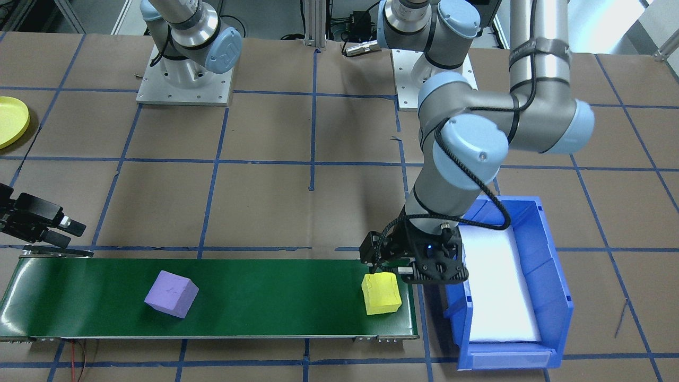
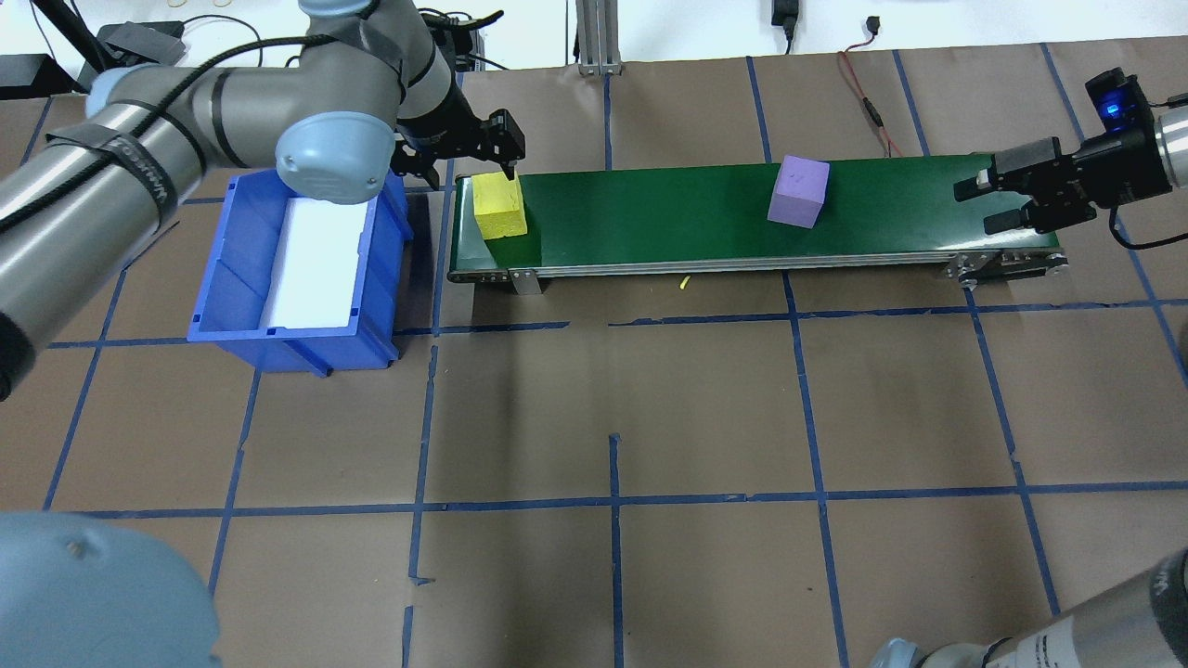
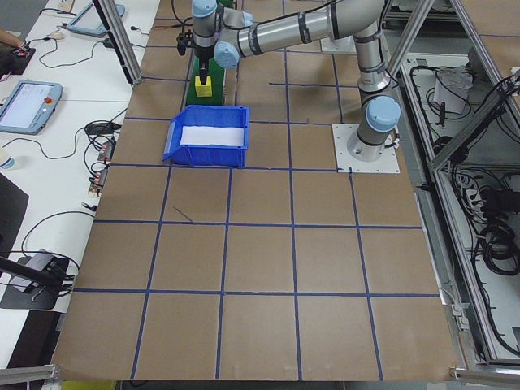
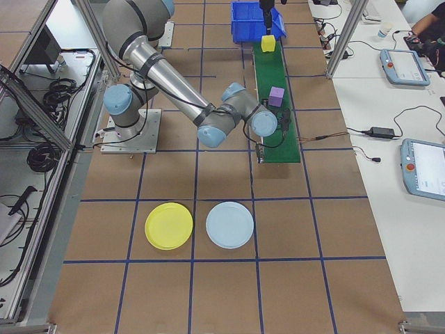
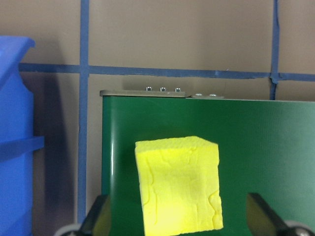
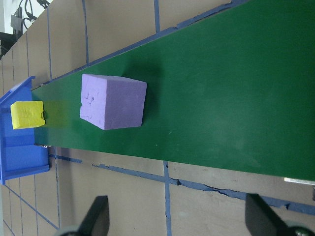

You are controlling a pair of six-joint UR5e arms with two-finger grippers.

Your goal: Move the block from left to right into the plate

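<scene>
At lower centre of the front-facing frame, left gripper (image 1: pixel 383 269) hovers over the yellow foam cube (image 1: pixel 380 293) on the green conveyor belt (image 1: pixel 265 297), fingers spread, holding nothing. Right gripper (image 2: pixel 986 204) waits open-fingered at the belt's other end, near the purple foam cube (image 2: pixel 798 190). Yellow round plastic plate (image 4: pixel 169 225) lies well apart. Step, judged: moving away from the yellow cube. Next: left arm moves toward the blue bin.

Yellow block (image 1: pixel 380 293): foam cube with a rough, creased face, resting flat on the green belt (image 1: pixel 265 297) at the end beside the blue bin (image 1: pixel 536 286), skewed slightly to the belt's edges. Purple block (image 1: pixel 171 293): foam cube of like size, resting on the same belt well apart from the yellow one, turned at an angle. Plate (image 4: pixel 169 225): bright yellow, round, shallow, raised rim, lying flat on the brown counter (image 4: pixel 208 292) just beside a pale blue plate (image 4: pixel 230 225), well away from the belt.
</scene>
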